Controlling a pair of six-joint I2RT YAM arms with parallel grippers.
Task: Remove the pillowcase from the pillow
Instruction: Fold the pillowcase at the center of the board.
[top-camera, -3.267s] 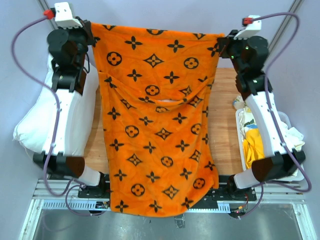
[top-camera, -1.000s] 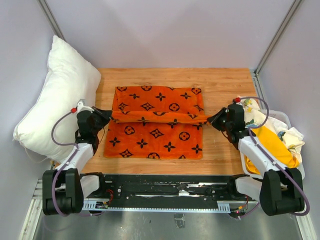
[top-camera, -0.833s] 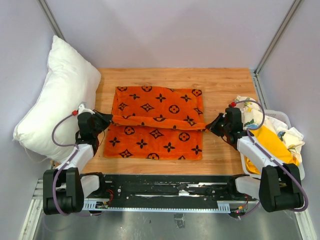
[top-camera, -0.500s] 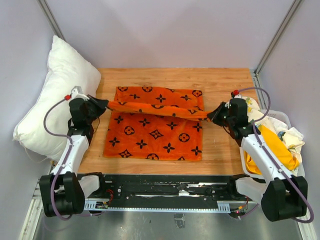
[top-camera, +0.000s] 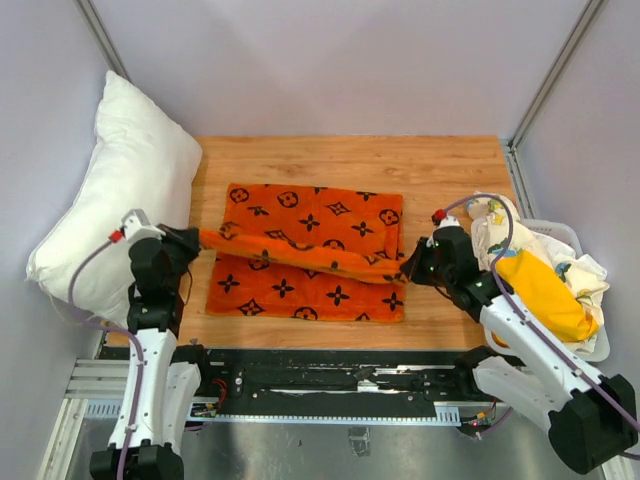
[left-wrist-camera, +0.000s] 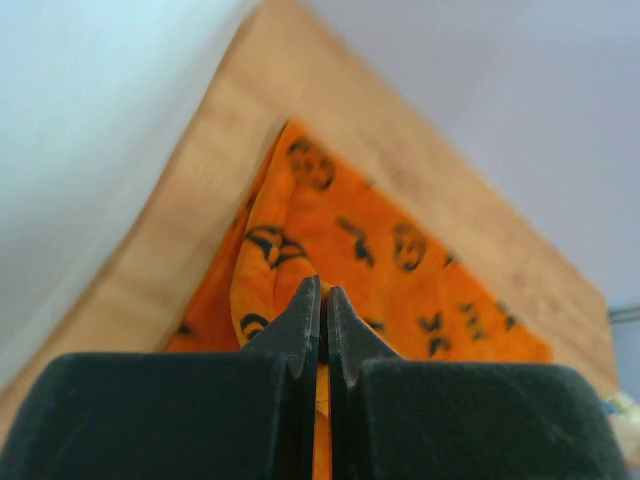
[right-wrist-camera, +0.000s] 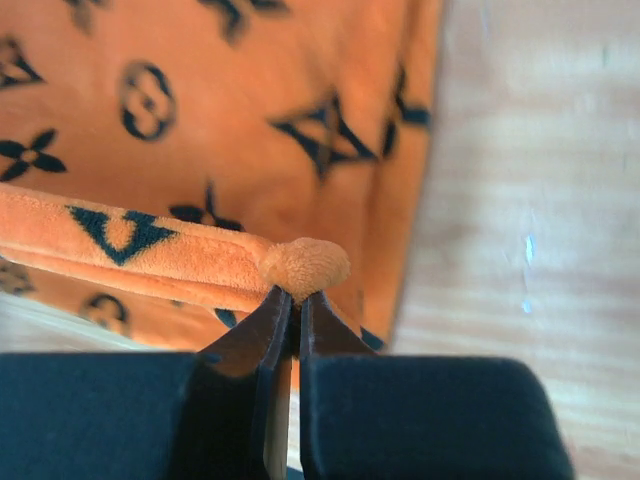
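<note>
The orange monogram pillowcase lies on the wooden table, doubled over on itself and completely off the pillow. One fold runs at a slant across its middle, stretched between the two grippers and raised a little above the layer beneath. The left gripper has its jaws clamped tight on the fold's left end. The right gripper has its jaws squeezed together on a small bunched corner at the right end. The plump white pillow leans against the left wall, apart from the case, hanging partly past the table's left edge. On the right, a white basket holds crumpled cloths, one of them yellow, just beside the right arm.
</note>
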